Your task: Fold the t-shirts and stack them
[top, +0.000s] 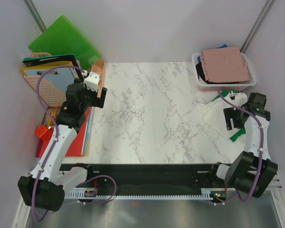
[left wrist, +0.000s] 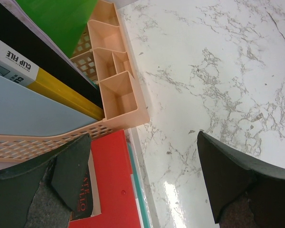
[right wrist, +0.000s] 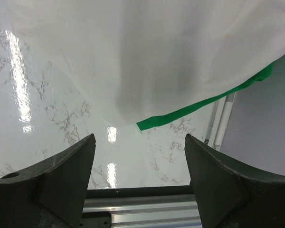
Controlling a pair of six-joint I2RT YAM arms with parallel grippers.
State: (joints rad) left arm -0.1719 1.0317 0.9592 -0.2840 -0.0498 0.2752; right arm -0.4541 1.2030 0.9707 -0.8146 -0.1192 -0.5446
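Note:
A white t-shirt (top: 213,110) lies crumpled on the marble table at the right. A green t-shirt (top: 237,135) pokes out from under its near edge. My right gripper (top: 233,122) hangs open over that near edge with nothing between its fingers. In the right wrist view the white t-shirt (right wrist: 147,57) fills the top. A strip of the green t-shirt (right wrist: 199,107) shows below it, just beyond my open right gripper (right wrist: 140,147). A folded dusty pink t-shirt (top: 225,64) tops the pile in the basket. My left gripper (top: 100,97) is open and empty at the table's left edge (left wrist: 145,142).
A white basket (top: 218,86) stands at the back right, with dark cloth under the pink shirt. At the far left a peach organiser (left wrist: 118,102) holds upright folders, one of them green (top: 64,42). A red folder (left wrist: 111,190) lies flat by the table's left edge. A metal rail (right wrist: 147,204) lines the near edge.

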